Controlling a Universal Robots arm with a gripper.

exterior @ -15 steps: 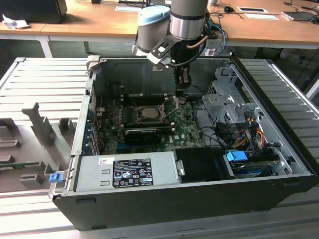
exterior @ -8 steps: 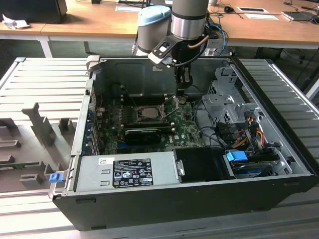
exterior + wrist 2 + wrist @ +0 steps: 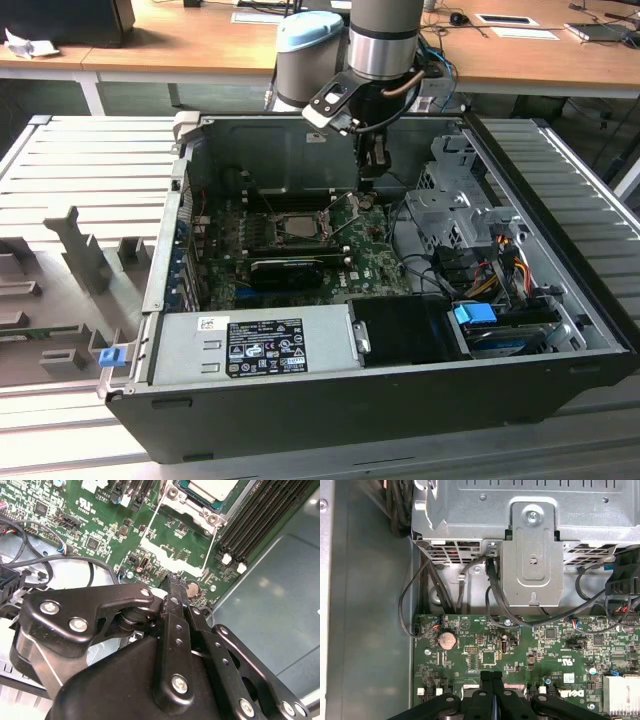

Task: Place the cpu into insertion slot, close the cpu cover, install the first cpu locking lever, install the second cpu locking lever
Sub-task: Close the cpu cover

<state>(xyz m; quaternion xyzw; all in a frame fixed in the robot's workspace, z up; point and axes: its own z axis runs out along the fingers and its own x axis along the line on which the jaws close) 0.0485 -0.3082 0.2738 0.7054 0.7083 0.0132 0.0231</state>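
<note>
The cpu [image 3: 212,487], with its pale metal top, lies in the insertion slot [image 3: 296,228] on the green motherboard. The silvery cpu cover [image 3: 176,494] stands raised open, off it. Two thin locking levers [image 3: 151,524] [image 3: 210,547] slant free over the board, unlatched. My gripper [image 3: 175,581] is shut with nothing between its fingers. It hovers just above the board near the free edge of the raised cpu cover. In the exterior view the gripper [image 3: 368,183] hangs to the right of the slot. In the first wrist view the shut gripper [image 3: 491,676] points at the board's edge.
A coin battery [image 3: 446,639] sits by the fingertips. A long black card [image 3: 285,268] lies in front of the slot, with memory slots [image 3: 260,520] beside it. A metal drive cage [image 3: 455,205] and loose cables [image 3: 480,260] crowd the exterior view's right. The power supply [image 3: 250,345] fills the front.
</note>
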